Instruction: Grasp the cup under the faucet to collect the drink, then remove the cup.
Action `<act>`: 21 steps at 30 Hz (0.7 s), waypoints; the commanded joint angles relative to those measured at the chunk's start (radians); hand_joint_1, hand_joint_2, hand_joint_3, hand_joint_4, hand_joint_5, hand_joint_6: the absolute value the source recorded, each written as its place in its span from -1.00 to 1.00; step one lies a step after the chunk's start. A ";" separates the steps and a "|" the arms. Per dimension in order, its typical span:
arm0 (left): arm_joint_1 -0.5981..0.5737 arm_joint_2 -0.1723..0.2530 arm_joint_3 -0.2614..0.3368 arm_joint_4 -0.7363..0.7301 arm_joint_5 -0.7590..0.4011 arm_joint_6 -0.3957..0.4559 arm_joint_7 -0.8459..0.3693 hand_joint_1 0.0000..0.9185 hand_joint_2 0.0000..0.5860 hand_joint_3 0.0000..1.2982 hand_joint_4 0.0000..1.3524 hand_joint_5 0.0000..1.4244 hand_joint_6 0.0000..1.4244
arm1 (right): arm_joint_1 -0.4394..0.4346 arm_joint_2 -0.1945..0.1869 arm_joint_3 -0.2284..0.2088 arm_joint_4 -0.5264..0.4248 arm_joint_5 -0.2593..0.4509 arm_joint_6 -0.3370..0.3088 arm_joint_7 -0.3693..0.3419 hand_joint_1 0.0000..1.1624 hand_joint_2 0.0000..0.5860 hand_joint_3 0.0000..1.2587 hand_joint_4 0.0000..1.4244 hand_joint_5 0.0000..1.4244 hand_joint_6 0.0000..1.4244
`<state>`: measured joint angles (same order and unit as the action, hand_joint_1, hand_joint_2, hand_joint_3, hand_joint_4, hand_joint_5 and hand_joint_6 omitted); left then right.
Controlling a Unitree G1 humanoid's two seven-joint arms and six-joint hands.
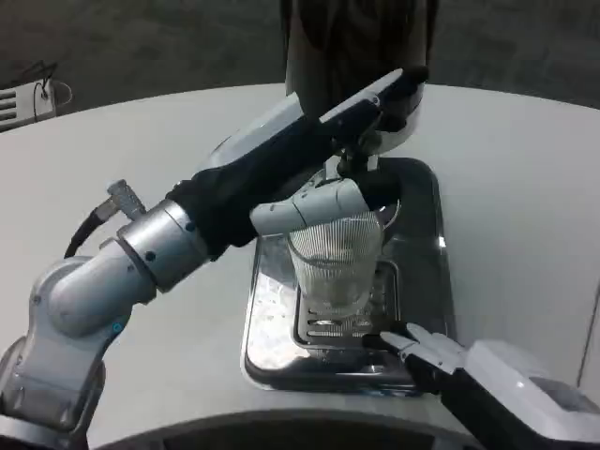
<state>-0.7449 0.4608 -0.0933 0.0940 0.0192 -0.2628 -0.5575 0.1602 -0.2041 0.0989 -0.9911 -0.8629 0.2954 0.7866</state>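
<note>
Right hand (427,349) waited by the tray's (439,281) near edge, fingers loose, holding nothing. Left hand (328,202) reached toward the dispenser (361,47) above the ribbed cup (336,267) standing on the tray; its grasp was unclear. Best keep the cup centred under the faucet (354,164).

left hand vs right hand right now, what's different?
The left hand is up at the dispenser, reaching across above the cup; the right hand is low, at the front edge of the metal drip tray. The left arm stretches far over the table; the right barely enters the picture. The right hand's fingers point toward the cup's base without clearly gripping it. Both have white backs.
</note>
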 commanded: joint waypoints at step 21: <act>-0.022 0.059 -0.090 0.052 0.118 -0.087 -0.050 -1.00 -1.00 -1.00 -1.00 -0.96 -0.85 | -0.102 0.039 -0.145 0.219 0.409 0.073 -0.377 0.25 -0.18 -1.00 -1.00 -0.98 -0.95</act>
<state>-0.7836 0.5035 -0.1448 0.1292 0.0959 -0.3492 -0.5639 0.0717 -0.1628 -0.0589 -0.8094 -0.4784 0.4113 0.4553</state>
